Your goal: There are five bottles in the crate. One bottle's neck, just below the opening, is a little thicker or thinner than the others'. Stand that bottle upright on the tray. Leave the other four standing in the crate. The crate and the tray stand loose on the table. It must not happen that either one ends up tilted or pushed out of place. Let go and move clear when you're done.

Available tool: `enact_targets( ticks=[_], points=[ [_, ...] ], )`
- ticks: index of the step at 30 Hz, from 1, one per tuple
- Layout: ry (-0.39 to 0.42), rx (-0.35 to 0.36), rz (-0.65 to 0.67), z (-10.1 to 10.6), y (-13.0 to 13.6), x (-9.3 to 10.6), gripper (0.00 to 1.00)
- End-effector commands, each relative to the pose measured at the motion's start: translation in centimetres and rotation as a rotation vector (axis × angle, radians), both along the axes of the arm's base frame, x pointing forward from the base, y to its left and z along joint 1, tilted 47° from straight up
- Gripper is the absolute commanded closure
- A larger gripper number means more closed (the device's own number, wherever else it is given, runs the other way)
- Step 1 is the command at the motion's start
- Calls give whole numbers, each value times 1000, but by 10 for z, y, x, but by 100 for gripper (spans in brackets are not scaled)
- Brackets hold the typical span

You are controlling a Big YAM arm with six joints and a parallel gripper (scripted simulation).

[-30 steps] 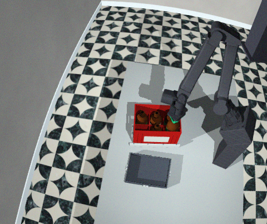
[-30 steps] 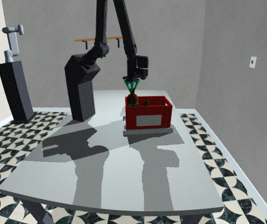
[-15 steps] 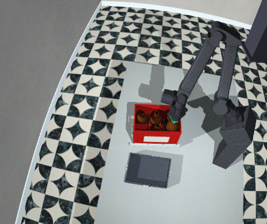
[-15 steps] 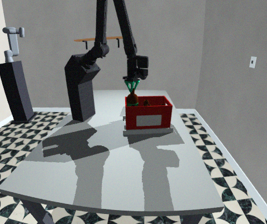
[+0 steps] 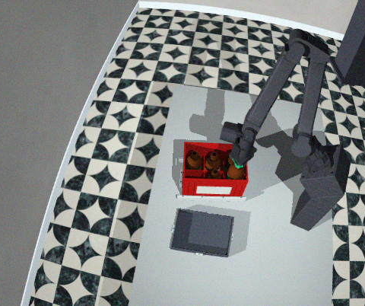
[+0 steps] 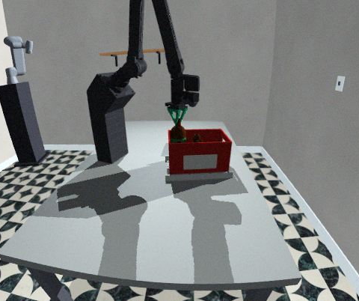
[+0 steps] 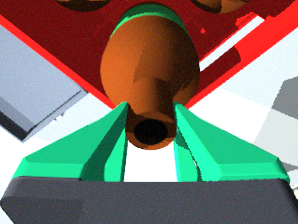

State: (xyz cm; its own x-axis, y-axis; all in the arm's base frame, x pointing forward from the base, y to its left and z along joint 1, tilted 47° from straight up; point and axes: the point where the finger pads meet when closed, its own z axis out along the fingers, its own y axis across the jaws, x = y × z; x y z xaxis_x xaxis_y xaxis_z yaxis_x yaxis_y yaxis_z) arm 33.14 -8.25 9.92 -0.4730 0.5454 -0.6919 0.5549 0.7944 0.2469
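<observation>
My gripper [image 5: 238,164] [image 6: 178,120] [image 7: 150,111] is shut on the neck of a brown bottle [image 5: 236,173] [image 6: 178,132] [image 7: 150,60] with a green band. The bottle is upright at a corner of the red crate [image 5: 214,182] [image 6: 200,147] [image 7: 65,50], its shoulder above the rim and its lower part hidden inside. Other brown bottles stand in the crate: one at the back left [image 5: 195,161], one at the back middle [image 5: 213,162] and one at the front middle [image 5: 215,174] [image 6: 197,138]. Another is mostly hidden behind the gripper. The dark grey tray [image 5: 211,231] [image 7: 35,80] is empty.
The tray lies a short way from the crate's labelled side, on the pale table [image 5: 275,243] [image 6: 166,239]. The arm's pedestal [image 5: 317,198] [image 6: 110,127] stands beside the crate. The crate's walls and dividers surround the bottles closely.
</observation>
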Motion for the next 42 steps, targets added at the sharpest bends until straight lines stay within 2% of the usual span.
enact_targets(
  ticks=[1,13,31,42],
  points=[
    [-13,3,1,7,4,-2,100],
    [-14,3,1,13,6,-7,100],
    [-35,1,1,37,10,-14,100],
    [-35,0,0,42,12,-19,100]
  ],
)
